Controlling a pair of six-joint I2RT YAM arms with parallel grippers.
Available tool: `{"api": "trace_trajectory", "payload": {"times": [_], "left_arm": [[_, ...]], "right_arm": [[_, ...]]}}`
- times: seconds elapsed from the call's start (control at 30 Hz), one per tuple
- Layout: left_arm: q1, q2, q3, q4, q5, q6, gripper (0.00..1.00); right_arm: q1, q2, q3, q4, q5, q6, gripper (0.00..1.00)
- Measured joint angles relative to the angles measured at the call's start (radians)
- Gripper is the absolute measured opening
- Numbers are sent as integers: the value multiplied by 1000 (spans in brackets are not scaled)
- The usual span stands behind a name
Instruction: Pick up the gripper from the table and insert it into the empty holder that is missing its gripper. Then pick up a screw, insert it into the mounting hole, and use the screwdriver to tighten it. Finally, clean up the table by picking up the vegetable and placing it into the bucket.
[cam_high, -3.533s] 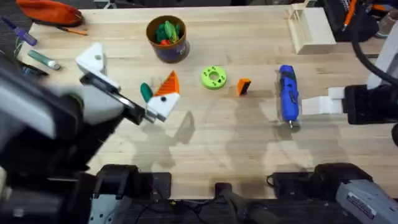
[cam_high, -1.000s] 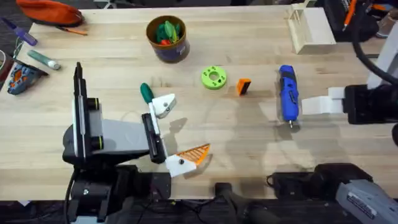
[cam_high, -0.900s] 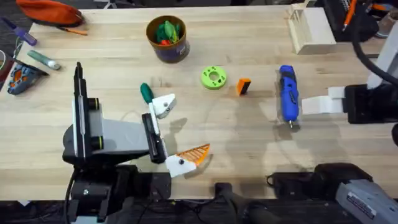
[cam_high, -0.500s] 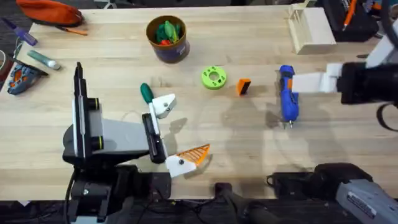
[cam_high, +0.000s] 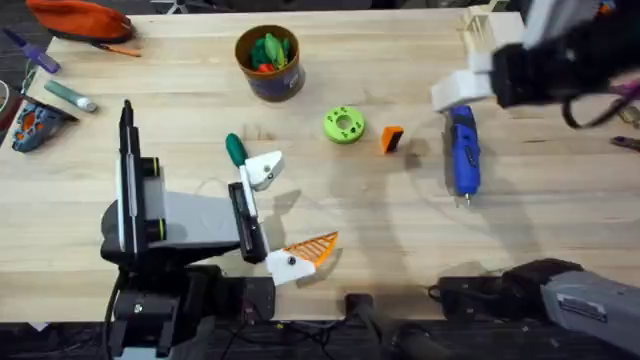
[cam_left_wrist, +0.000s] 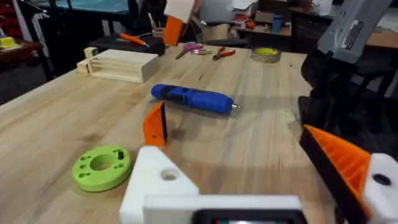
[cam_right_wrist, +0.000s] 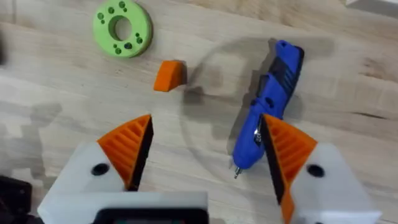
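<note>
Gripper (cam_high: 392, 139), a small, stiff, light-looking orange wedge, lies mid-table left of the screwdriver (cam_high: 462, 152); pinch its flat sides. Right gripper (cam_right_wrist: 202, 155) hovers above, jaws wide, empty.

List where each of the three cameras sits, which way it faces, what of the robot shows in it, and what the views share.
Overhead: above the arm bases, looking down and forward over the table; shows both arms.
Left wrist: low over the table, looking across it; own white holder and one orange pad at its edge.
Right wrist: above the table, looking down; right tool open.
Shared: screwdriver, gripper, green ring.
</note>
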Motion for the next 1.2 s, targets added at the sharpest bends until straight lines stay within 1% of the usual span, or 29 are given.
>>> {"api": "trace_trajectory", "payload": {"times": [0.03,0.07,0.13,0.3,0.47,0.6,0.8,0.83,0.97,1.2], "left_arm": [[0,0,0,0,0,0,985],[0,0,0,0,0,0,985],[0,0,0,0,0,0,986],[0,0,0,0,0,0,985],[0,0,0,0,0,0,986],[0,0,0,0,0,0,985],[0,0,0,0,0,0,985],[0,0,0,0,0,0,985],[0,0,0,0,0,0,986],[0,0,0,0,0,0,987]], "right_arm": [[27,23,23,0,18,4,968],[83,79,55,-1,58,23,968],[113,121,60,-1,78,36,968],[163,243,65,-14,103,67,968],[200,354,100,-27,109,82,968],[223,393,109,-19,108,105,968],[227,400,110,-14,107,118,969],[227,405,111,1,83,110,968],[227,436,114,15,57,103,968],[227,493,114,64,46,112,962]]}}
